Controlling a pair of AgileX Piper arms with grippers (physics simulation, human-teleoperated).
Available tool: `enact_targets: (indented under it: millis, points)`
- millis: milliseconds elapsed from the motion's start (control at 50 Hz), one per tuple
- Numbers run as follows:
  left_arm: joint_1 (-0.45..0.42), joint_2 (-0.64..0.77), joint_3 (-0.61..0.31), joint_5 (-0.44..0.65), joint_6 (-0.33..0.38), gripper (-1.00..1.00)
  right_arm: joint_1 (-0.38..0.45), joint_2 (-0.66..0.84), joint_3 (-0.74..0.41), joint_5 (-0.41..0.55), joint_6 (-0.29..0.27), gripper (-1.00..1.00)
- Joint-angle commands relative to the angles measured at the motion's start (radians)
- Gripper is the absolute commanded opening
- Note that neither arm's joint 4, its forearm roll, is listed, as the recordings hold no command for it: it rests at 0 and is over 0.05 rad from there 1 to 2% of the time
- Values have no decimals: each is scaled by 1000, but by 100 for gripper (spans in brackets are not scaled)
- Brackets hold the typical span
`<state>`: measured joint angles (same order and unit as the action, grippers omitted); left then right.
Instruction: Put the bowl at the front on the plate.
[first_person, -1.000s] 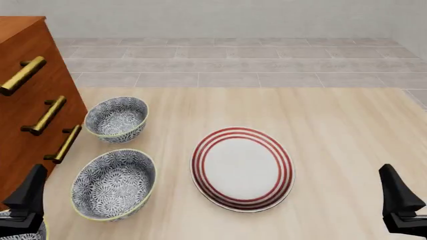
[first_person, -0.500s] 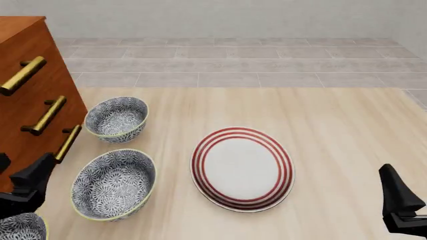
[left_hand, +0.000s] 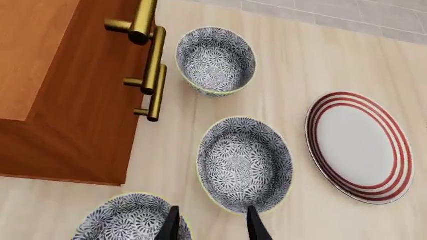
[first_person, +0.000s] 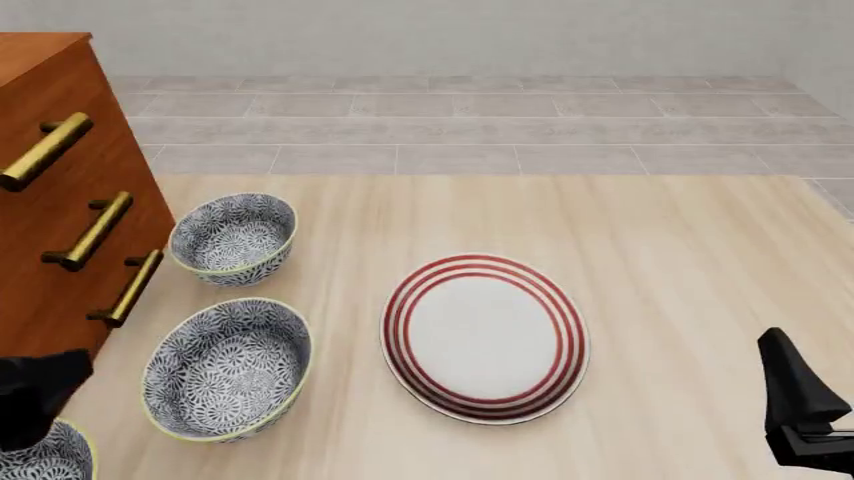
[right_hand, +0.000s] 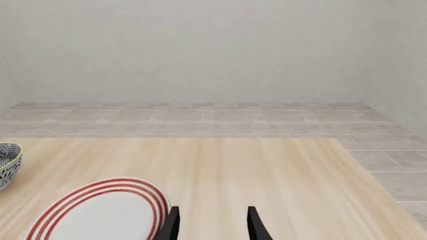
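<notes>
Three blue-and-white floral bowls stand in a row beside the dresser. The bowl at the front is cut off by the front view's bottom-left corner and shows more fully in the left wrist view. The white plate with red rings lies right of the middle bowl. My left gripper is open above the gap between the front and middle bowl, holding nothing; it appears as a dark shape in the front view. My right gripper is open and empty near the plate's right side.
A wooden dresser with brass handles stands close to the left of the bowls. The far bowl sits behind the middle one. The right arm rests at the table's front right. A tiled floor lies beyond the table.
The left gripper has swung from upright at the bottom-left edge to a lower pose over the front bowl. The right arm, bowls and plate have not moved.
</notes>
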<state>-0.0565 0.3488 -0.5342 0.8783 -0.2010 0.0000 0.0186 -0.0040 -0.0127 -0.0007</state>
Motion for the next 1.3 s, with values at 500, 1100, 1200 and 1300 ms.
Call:
enact_targets:
  millis: [500,1100,1200,1300]
  points:
    - [19,-6,5,276,-216,100,0,-5,0,4,0,100]
    - [65,17,215,112,-205,100,0,-5,0,4,0,100]
    - [91,45,251,56,-189,100,0,-5,0,4,0,100]
    - [87,37,289,41,-191,100,0,-5,0,4,0,100]
